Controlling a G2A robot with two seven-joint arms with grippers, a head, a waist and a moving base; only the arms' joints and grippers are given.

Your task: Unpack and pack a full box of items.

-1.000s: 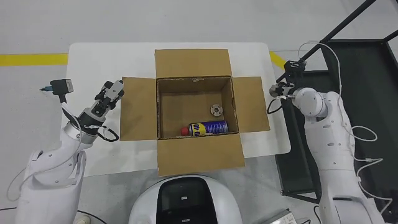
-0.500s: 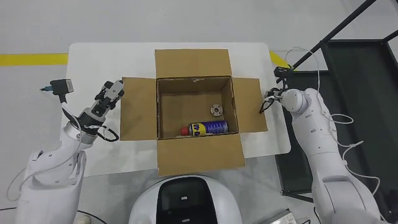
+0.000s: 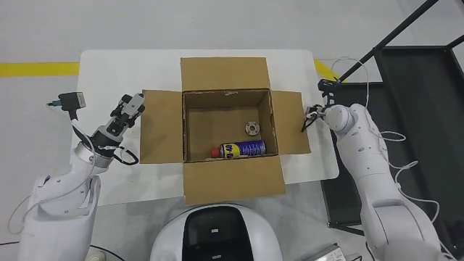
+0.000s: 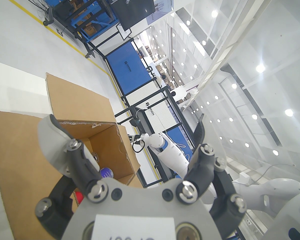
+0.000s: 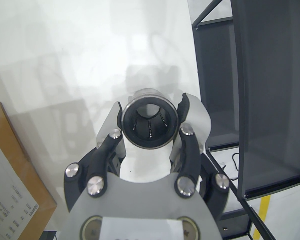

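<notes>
Brown cardboard box stood open, centred on the white table, blue spray can inside. Right gripper, near the right edge, was releasing a hollow steel bearing, far end hidden; left gripper gaped empty.

The left arm and right arm are glossy white, rounded segments with thin black cables looping at the wrists. The left end effector has grey curved fingers on black links with silver screws. The right end effector matches it, with a white label on its grey plate.
</notes>
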